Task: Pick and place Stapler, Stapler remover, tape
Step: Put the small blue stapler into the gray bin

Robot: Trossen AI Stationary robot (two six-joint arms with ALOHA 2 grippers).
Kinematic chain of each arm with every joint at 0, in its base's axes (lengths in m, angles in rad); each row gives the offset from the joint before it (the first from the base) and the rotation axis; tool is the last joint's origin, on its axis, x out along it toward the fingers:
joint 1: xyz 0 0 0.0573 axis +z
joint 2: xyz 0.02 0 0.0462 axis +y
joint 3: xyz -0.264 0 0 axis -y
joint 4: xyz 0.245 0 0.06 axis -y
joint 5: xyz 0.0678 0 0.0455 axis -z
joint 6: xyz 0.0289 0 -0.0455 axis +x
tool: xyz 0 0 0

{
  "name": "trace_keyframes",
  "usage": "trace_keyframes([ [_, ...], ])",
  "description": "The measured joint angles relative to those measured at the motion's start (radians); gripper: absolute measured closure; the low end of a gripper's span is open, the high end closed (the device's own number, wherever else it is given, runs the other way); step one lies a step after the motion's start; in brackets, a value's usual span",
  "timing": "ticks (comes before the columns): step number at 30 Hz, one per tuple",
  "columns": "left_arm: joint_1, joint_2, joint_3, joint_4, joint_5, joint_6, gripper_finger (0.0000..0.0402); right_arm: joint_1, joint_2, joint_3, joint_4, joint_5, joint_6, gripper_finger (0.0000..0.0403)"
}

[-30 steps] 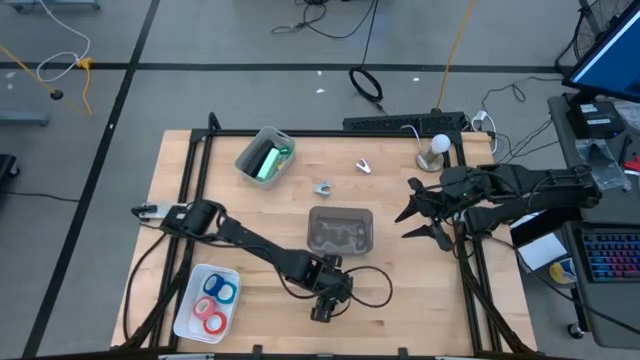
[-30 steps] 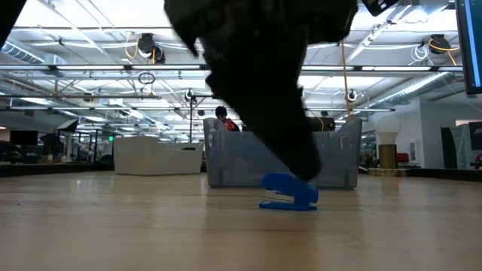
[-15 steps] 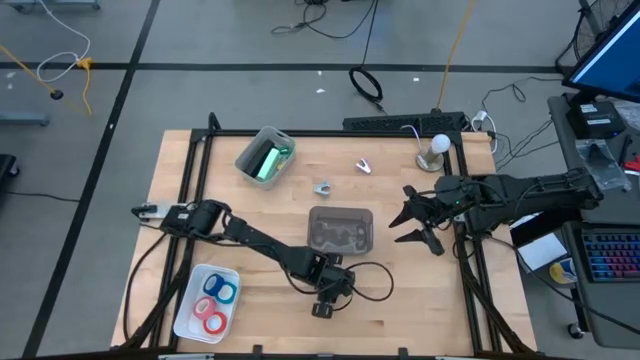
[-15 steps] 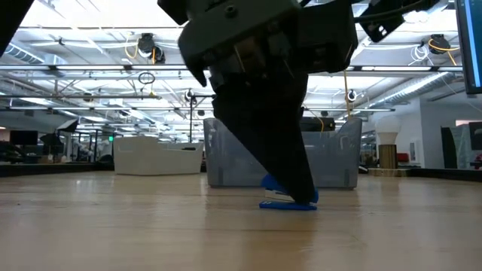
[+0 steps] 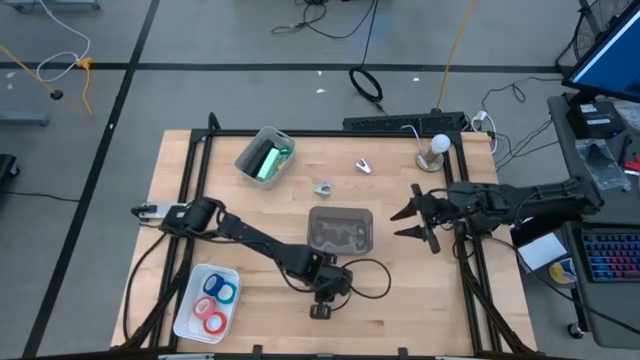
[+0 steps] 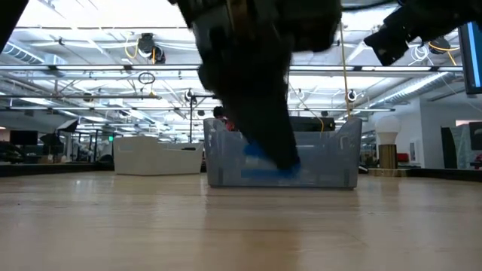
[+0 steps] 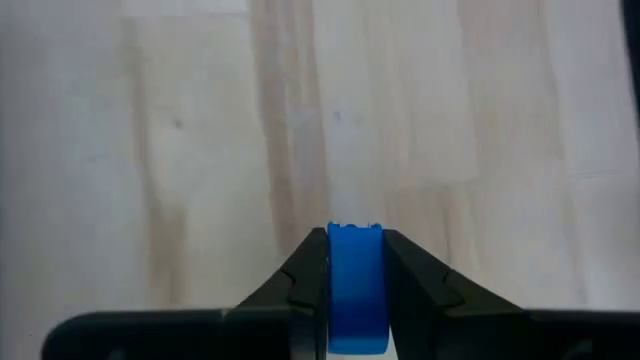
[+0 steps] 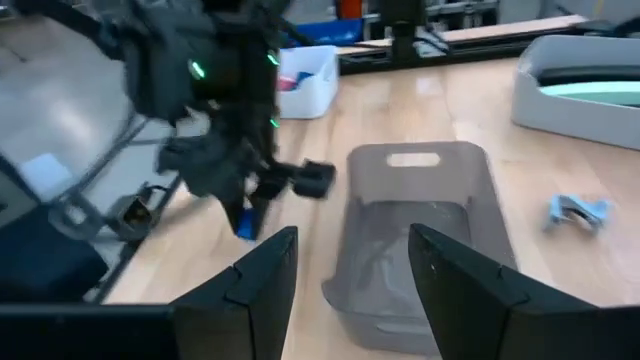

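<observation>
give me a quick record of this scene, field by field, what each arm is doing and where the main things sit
left gripper: near the table's front edge, jaws shut on the blue stapler, lifted off the wood
right gripper: jaws open, empty, hovering right of the clear bin
clear bin: table centre, nothing clearly visible in it
white tray: front left, holding tape rolls
grey tray: back left, green item inside
small metal piece: behind the clear bin

Past the right tool, whose two dark fingers stand apart with nothing between them, a clear grey bin sits on the wooden desk. Beside the bin, the left tool grips a small blue stapler clear of the desk. A white tray, a grey box with a green interior and a small metal staple remover lie farther off.
</observation>
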Motion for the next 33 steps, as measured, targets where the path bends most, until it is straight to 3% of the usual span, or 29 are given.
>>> trace_keyframes([
  [8, 0.03, -0.133, 0.001, -0.054, -0.025, -0.01, 0.0338, 0.0, -0.146, -0.078, -0.018, 0.014, 0.007, 0.0216],
  [12, 0.057, -0.224, 0.002, -0.076, -0.047, -0.036, 0.0338, -0.001, -0.192, -0.115, -0.019, 0.096, 0.016, 0.0216],
  [16, 0.09, -0.336, 0.002, -0.115, -0.141, -0.063, 0.0338, -0.001, -0.219, -0.168, -0.015, 0.247, 0.034, 0.0216],
  [21, 0.163, -0.473, 0.002, -0.23, -0.333, -0.087, 0.0338, -0.001, -0.24, -0.241, 0.071, 0.339, 0.053, 0.0216],
  [26, 0.322, -0.562, 0.003, -0.403, -0.42, -0.071, 0.0338, -0.001, -0.259, -0.307, 0.179, 0.373, 0.079, 0.0216],
  [33, 0.659, -0.566, -0.005, -0.562, -0.311, 0.086, 0.0338, -0.001, -0.27, -0.343, 0.231, 0.374, 0.11, 0.0216],
])
